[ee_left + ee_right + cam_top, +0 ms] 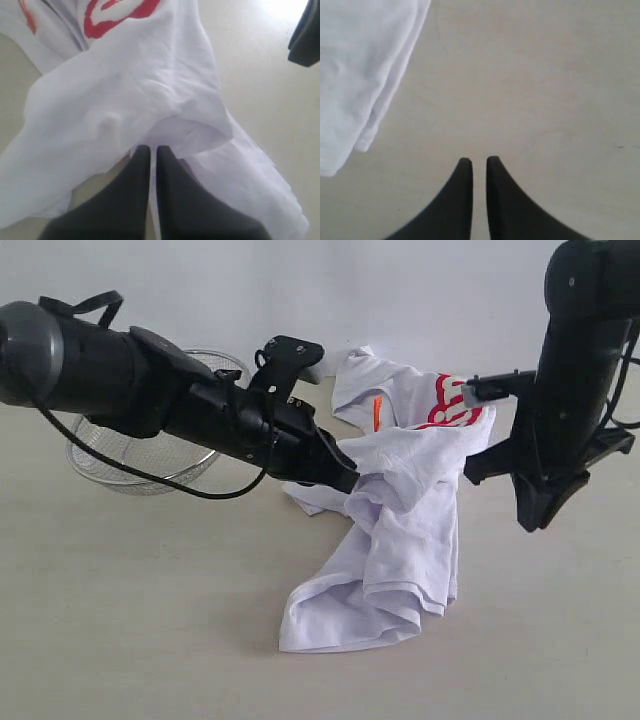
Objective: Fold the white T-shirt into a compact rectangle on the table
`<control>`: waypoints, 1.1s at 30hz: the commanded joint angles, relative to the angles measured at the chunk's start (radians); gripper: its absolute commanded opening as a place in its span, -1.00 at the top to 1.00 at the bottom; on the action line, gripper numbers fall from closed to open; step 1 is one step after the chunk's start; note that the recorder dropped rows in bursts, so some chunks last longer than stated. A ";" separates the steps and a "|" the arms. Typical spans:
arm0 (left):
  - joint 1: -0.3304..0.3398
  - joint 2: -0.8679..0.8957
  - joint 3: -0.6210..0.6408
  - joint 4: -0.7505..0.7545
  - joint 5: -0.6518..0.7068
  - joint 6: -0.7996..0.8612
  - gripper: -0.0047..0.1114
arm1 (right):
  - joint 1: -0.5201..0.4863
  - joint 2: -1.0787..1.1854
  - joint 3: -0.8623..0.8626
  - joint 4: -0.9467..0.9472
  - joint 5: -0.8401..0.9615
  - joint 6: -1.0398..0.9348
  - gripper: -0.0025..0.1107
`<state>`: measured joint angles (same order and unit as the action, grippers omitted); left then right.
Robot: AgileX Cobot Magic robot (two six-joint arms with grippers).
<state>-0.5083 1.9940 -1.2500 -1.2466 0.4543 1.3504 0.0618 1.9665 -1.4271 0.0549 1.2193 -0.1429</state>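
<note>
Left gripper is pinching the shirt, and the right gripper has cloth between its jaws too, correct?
No. The right gripper is shut on nothing: the right wrist view shows bare table beyond its tips, the shirt off to one side. The left gripper is shut on nothing too.
</note>
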 commanded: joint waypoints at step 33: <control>-0.003 0.200 -0.328 0.087 -0.770 0.459 0.84 | -0.003 -0.001 0.089 0.540 -0.062 -0.500 0.86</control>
<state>-0.5520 2.1993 -1.5486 -1.1519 -0.2473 1.7594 0.0618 1.9665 -1.3410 0.5222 1.1328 -0.5445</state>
